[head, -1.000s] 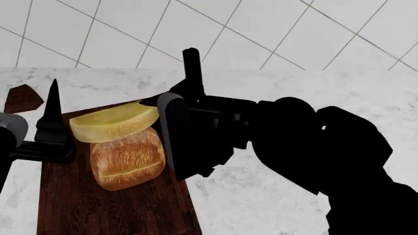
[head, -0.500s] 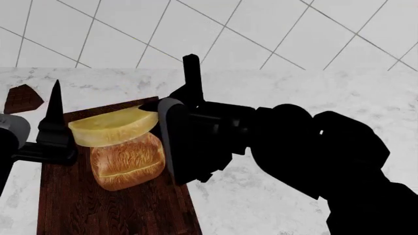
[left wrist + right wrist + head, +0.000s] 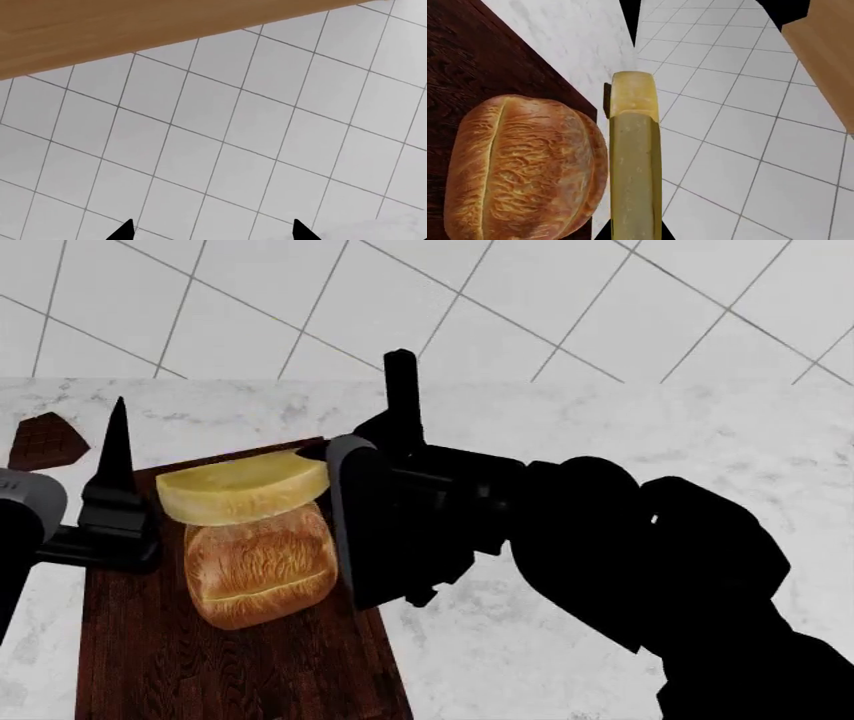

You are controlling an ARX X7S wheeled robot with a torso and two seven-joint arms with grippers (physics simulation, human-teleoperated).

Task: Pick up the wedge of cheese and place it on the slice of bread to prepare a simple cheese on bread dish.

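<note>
The wedge of cheese (image 3: 243,492), pale yellow with a darker rind, hangs over the far end of the slice of bread (image 3: 260,565). My right gripper (image 3: 318,480) is shut on it from the right. In the right wrist view the cheese (image 3: 635,150) shows edge-on between the two fingertips of my right gripper (image 3: 635,233), beside the golden-brown bread (image 3: 527,165). Whether cheese and bread touch I cannot tell. My left gripper (image 3: 114,485) points upward at the board's left edge. It is open and empty (image 3: 212,232), facing the tiled wall.
The bread lies on a dark brown wooden board (image 3: 200,670) on a white marble counter (image 3: 561,420). A small dark brown object (image 3: 43,440) sits at the far left. The tiled wall (image 3: 534,300) rises behind, with a wooden cabinet (image 3: 133,30) above it.
The cheese, still in my right gripper, has dipped and then levelled, ending a little further right over the bread. My left gripper has edged slightly right.
</note>
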